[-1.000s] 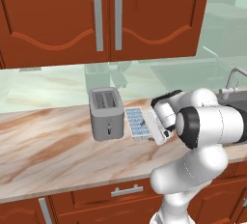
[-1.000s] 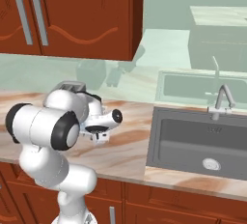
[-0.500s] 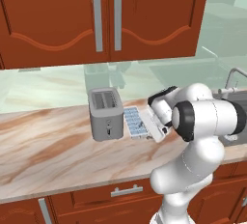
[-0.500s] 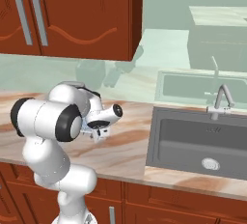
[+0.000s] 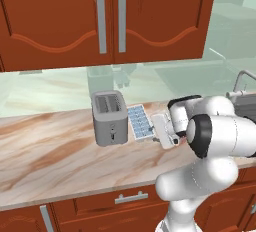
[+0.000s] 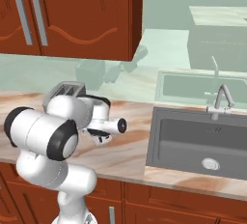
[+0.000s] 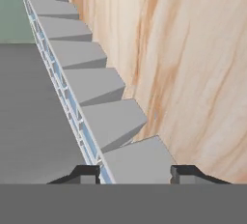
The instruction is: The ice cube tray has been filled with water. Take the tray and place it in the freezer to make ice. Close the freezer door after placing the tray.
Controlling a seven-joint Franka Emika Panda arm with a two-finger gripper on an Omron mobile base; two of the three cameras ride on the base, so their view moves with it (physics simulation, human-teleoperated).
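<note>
Hand view, hand (image 7: 135,171) fingertips straddling ice cube tray (image 7: 82,80) edge, grip unclear

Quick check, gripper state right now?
Gripper: jaws straddle the near end of the ice cube tray beside the toaster; whether it grips yet cannot be told.

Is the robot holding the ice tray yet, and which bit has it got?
Its fingers sit on either side of the ice cube tray's near end, but whether they already pinch it cannot be told.
</note>
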